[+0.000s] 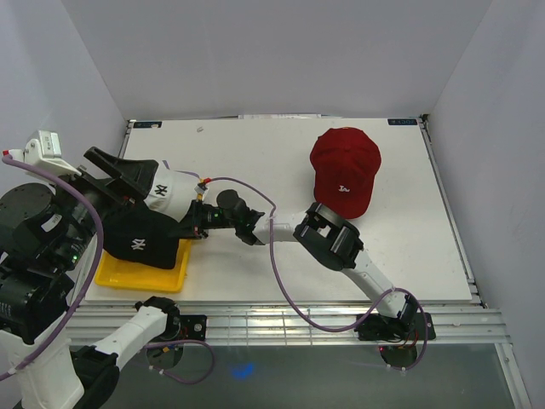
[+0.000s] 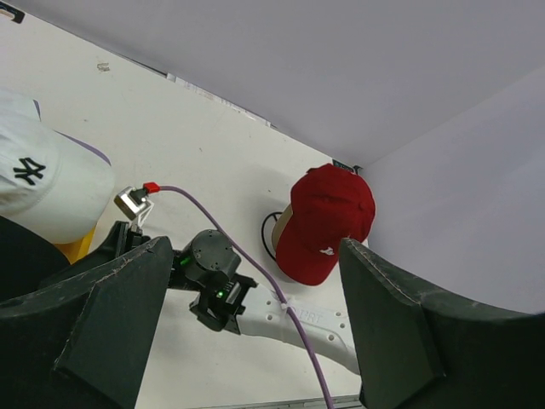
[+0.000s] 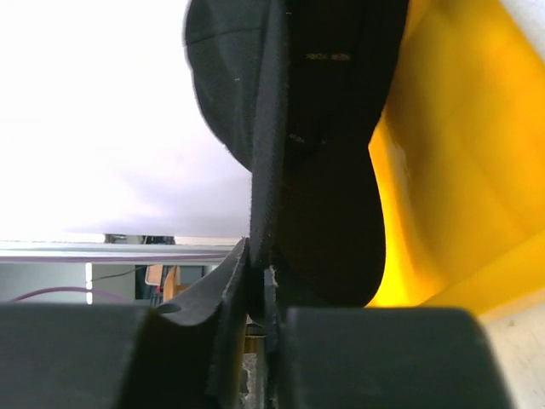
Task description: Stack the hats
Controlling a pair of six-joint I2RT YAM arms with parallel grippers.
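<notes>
Stacking is judged part done. The black cap (image 1: 136, 240) lies over the yellow tray (image 1: 140, 274) at the left edge of the table (image 1: 255, 145), and the white cap (image 1: 163, 192) sits touching it on its far side. Whether the white cap rests properly on the black one cannot be told. A thin lavender edge shows under the white cap in the left wrist view. It may be a fourth cap, but that is not confirmed.

The red cap (image 1: 345, 170) stands alone on the right half of the table, well apart from the pile. It is the clear outstanding item.

The right gripper (image 3: 260, 290) is clenched on the black cap's brim, with the tray just beside it. The left gripper (image 2: 255, 251) hangs above the pile, jaws wide apart and grasping nothing.

Obstructions: the right arm lies stretched across the table between the red cap and the tray. Its purple cable (image 1: 281, 281) loops over the near table. The left arm crowds the space over the pile, so any cap brought there has little room
</notes>
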